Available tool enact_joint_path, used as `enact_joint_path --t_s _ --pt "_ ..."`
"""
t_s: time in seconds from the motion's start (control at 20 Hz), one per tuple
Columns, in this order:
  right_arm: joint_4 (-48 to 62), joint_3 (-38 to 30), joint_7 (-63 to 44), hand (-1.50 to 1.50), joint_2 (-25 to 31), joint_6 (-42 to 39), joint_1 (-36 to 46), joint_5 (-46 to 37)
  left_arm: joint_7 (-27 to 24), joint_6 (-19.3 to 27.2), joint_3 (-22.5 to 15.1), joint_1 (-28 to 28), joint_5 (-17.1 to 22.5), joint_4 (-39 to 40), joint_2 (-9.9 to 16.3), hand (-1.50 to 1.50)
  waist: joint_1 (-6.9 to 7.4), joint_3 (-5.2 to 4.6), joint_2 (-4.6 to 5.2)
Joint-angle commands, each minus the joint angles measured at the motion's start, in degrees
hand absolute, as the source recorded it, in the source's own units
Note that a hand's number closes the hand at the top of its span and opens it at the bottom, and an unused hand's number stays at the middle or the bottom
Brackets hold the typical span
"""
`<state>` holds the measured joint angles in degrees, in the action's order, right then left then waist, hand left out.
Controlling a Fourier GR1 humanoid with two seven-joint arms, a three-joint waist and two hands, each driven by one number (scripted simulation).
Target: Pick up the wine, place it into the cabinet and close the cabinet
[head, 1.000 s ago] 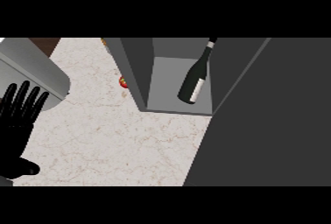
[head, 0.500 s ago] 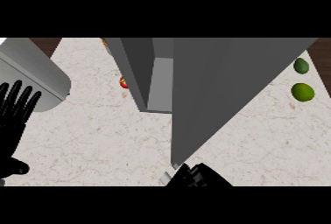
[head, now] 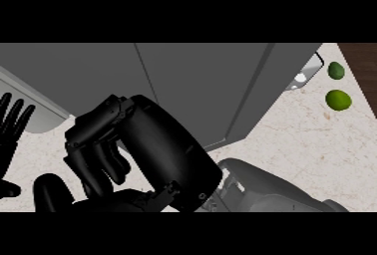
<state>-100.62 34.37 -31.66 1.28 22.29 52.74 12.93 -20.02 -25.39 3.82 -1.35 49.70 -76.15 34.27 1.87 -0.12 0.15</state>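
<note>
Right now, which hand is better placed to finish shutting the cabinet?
The right hand. It is up against the grey cabinet front, fingers curled. The left hand rests open at the view's left edge, away from the door. The wine is out of view.

Two limes (head: 337, 85) right of cabinet (head: 199, 84)

No readable txt, labels, brand names, nos. or signs anywhere in the head view. Cabinet (head: 199, 84) faces are plain grey, no markings. Right hand (head: 147, 154) and left hand (head: 13, 124) are plain black, nothing printed. Two green fruits (head: 338, 99) and the counter (head: 309, 144) carry no lettering either.
</note>
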Motion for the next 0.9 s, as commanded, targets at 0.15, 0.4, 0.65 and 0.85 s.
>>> enact_joint_path --t_s 0.15,0.4,0.65,0.85 --pt "10.5 -2.7 5.7 1.50 -1.2 1.6 3.4 7.2 2.3 -2.1 3.0 0.8 0.6 0.2 0.7 -1.50 -0.98 0.10 -0.14" --pt "19.2 -9.7 10.0 1.50 -1.3 -3.9 3.4 8.9 -0.8 -3.0 2.8 0.7 -3.9 2.8 -2.0 -1.50 -1.19 0.09 -0.01" --pt "29.9 -13.1 18.9 1.50 -1.0 -11.5 1.4 6.4 -2.1 -2.3 2.7 -0.3 -6.1 2.6 -4.5 -1.50 -1.09 0.09 0.13" --pt "31.7 -16.1 17.0 1.50 0.2 -13.2 4.2 6.2 1.7 -3.8 5.4 -2.6 -2.9 4.3 -1.7 -1.50 -1.33 0.08 0.07"
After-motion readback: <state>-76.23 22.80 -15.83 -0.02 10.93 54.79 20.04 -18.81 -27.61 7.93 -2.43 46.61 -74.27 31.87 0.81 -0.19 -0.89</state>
